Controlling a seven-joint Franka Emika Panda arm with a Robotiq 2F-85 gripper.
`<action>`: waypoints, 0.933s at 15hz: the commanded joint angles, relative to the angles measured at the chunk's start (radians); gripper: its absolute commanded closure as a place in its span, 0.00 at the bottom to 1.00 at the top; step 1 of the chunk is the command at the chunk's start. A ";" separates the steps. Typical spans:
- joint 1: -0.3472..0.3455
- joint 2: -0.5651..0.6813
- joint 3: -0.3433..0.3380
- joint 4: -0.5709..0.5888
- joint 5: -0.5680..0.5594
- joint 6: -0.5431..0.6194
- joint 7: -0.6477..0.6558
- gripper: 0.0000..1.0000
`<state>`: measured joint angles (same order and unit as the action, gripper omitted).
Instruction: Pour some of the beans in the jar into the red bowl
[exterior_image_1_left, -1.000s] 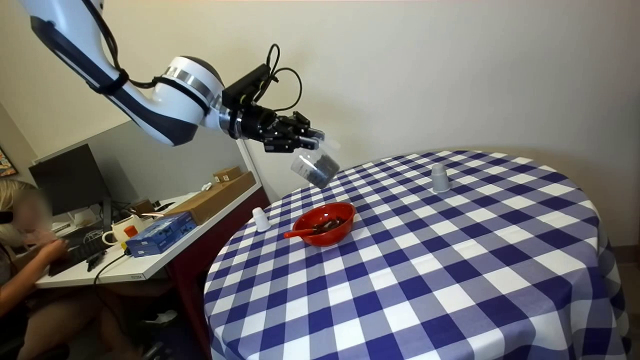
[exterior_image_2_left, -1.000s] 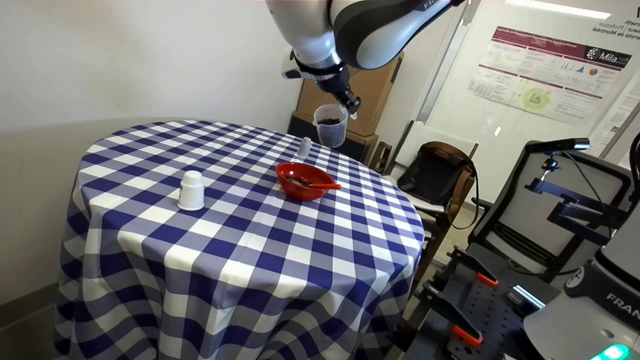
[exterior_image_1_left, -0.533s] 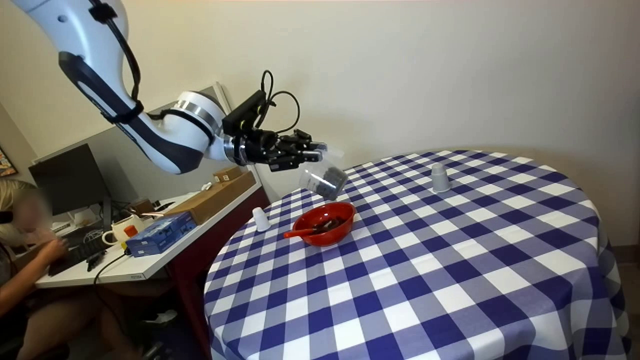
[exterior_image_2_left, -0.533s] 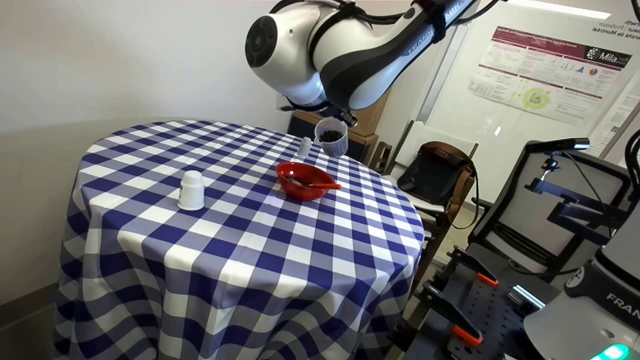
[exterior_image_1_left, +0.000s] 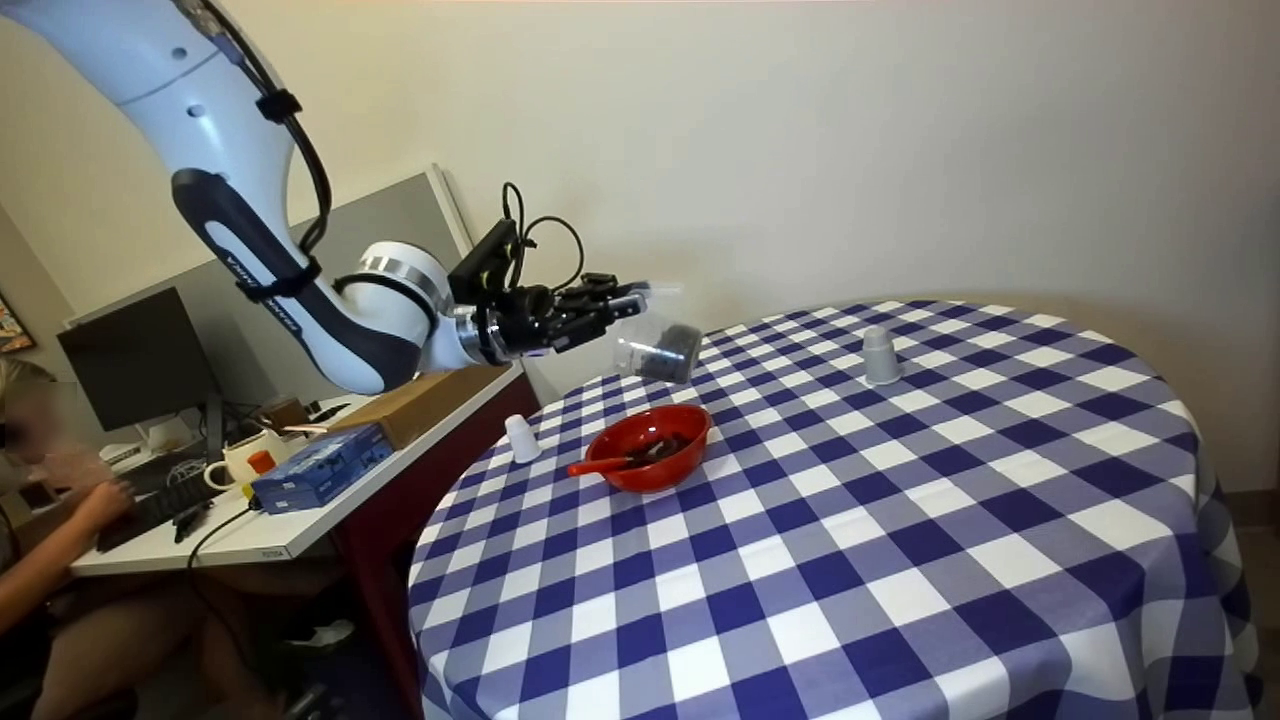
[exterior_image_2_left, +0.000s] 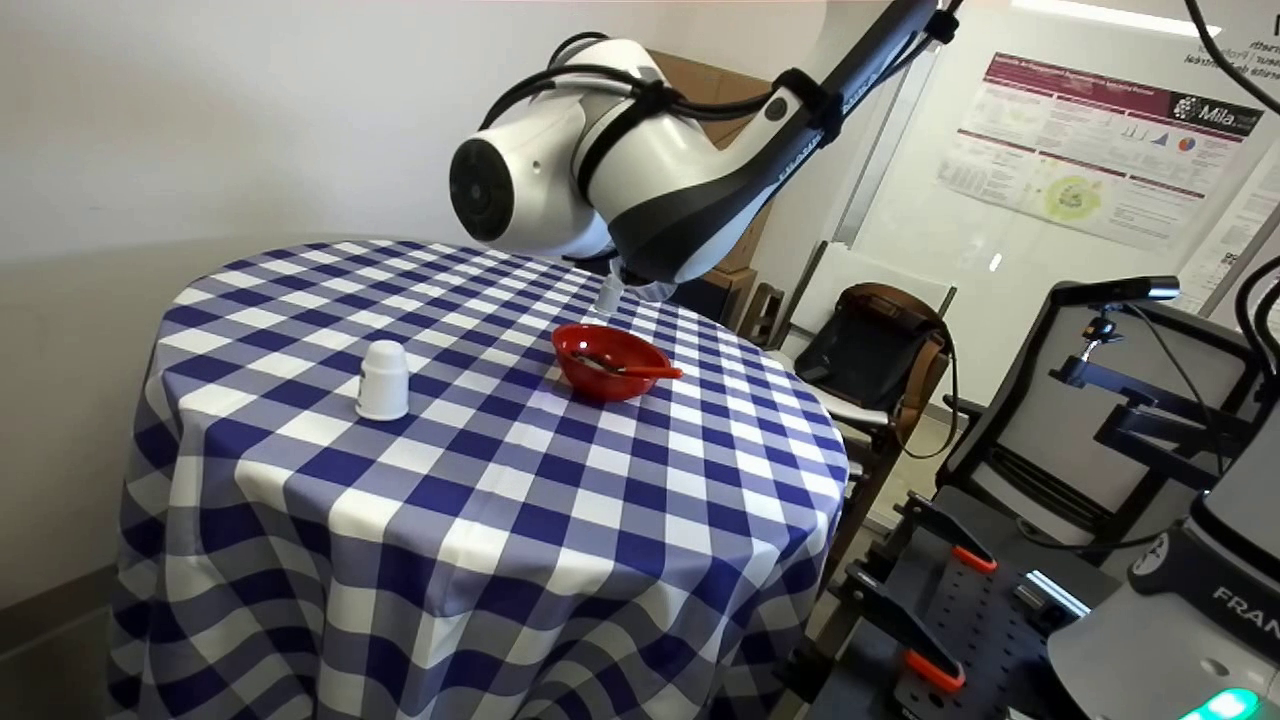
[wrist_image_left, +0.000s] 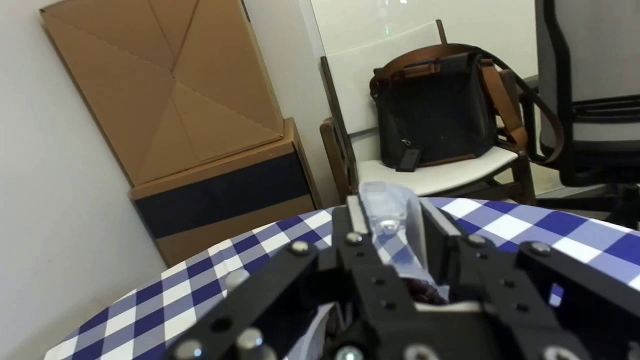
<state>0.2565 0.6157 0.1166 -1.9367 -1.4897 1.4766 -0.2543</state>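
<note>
My black two-fingered gripper (wrist_image_left: 397, 216) was clamped on the small, clear, cylindrical jar (exterior_image_1_left: 652, 350), tilted in mid-air near the shallow, round red bowl (exterior_image_1_left: 665, 478)! Greyish-dark beans (exterior_image_1_left: 675, 355) sat inside the jar; dark bits (exterior_image_1_left: 662, 450) lay in the bowl: some pouring looked done, with a further tip, perhaps, left.

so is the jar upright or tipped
Tipped: in an exterior view the jar, held in the gripper, leans far over, its dark beans massed toward the picture's right.
</note>
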 joint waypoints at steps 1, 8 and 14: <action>0.027 0.069 -0.001 0.040 -0.094 -0.095 0.023 0.88; 0.048 0.131 -0.004 0.001 -0.270 -0.190 0.034 0.88; 0.058 0.159 -0.002 -0.023 -0.360 -0.250 0.038 0.88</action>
<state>0.3026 0.7643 0.1166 -1.9418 -1.8032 1.2800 -0.2370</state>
